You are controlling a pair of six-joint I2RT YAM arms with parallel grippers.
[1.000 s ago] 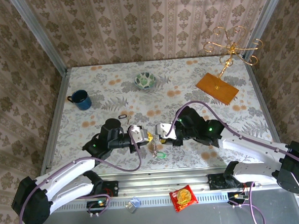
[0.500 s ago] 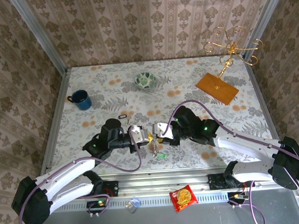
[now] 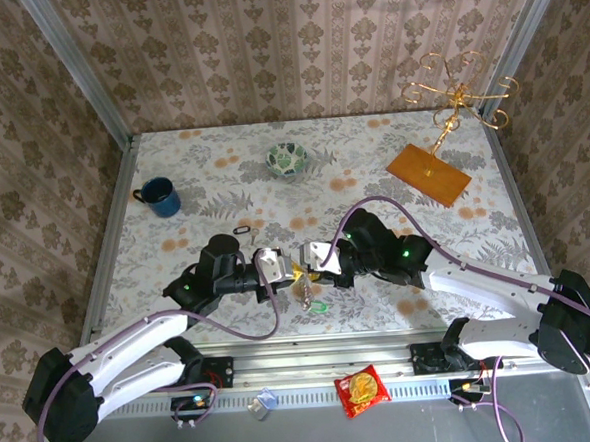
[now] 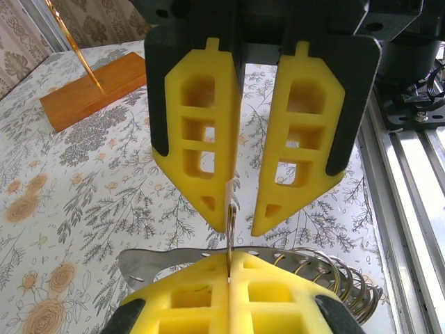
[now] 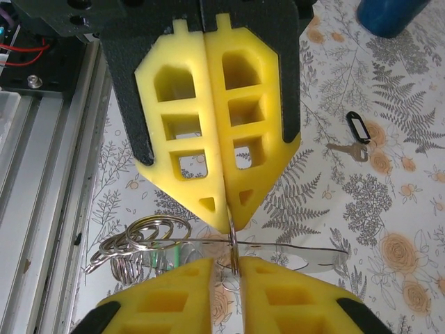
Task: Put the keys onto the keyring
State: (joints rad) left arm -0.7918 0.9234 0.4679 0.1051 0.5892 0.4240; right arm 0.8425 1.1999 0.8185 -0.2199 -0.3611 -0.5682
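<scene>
My left gripper (image 3: 294, 271) (image 4: 230, 268) (image 5: 228, 216) is shut on a small metal ring (image 4: 230, 221) (image 5: 234, 245), seen edge-on. My right gripper (image 3: 307, 266) (image 5: 236, 273) (image 4: 243, 217) faces it tip to tip. Its jaws stand narrowly apart around that ring, and one finger touches it. The keyring (image 4: 156, 261) (image 5: 306, 249), a thin flat loop with holes, runs crosswise at the ring. A bunch of split rings (image 5: 135, 240) (image 4: 334, 271) hangs beside it with the green-headed key (image 3: 318, 306). Another key with a black tag (image 3: 242, 229) (image 5: 351, 139) lies on the table.
A blue mug (image 3: 159, 197) stands at the left and a patterned bowl (image 3: 287, 158) at the back middle. At the back right is a gold stand on a wooden base (image 3: 429, 173). A red snack packet (image 3: 361, 389) lies on the front rail.
My right gripper has slid left up to the left gripper's tips, and its jaws have narrowed around the ring. The left gripper has stayed still and shut.
</scene>
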